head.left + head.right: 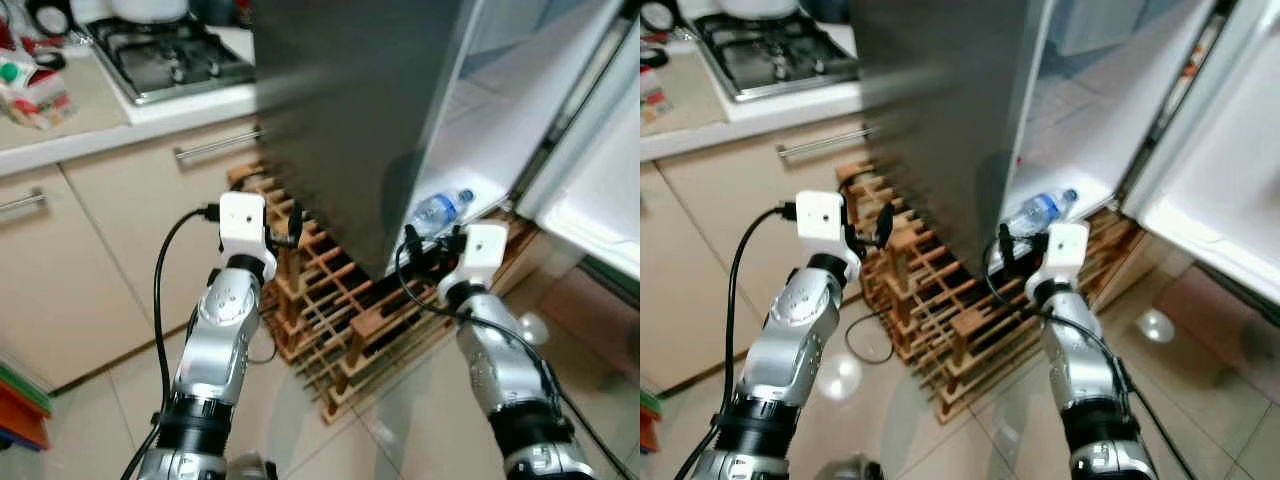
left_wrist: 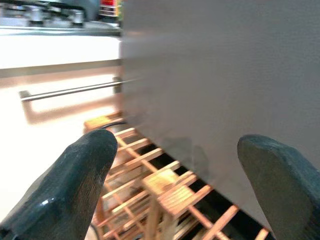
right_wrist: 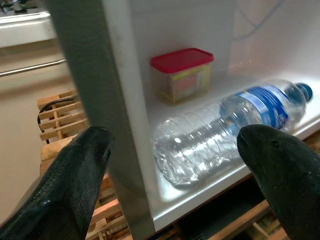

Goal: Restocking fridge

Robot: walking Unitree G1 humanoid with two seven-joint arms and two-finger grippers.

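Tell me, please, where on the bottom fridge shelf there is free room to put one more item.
The shelf is crowded in front, where the water bottle lies on its side. Behind it stands a red-lidded container. Bare room remains beside that container, toward the bottle's cap end.

bottle (image 3: 230, 132) in fridge (image 1: 350, 110) (lying), tub (image 3: 181, 74) behind

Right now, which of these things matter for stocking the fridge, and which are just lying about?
Part of the job:
- fridge, door open
- water bottle, lying on the bottom shelf
- red-lidded container behind it
- right end effector, open, facing the bottle

Just there:
- wooden wine rack
- gas hob
- cabinet drawers
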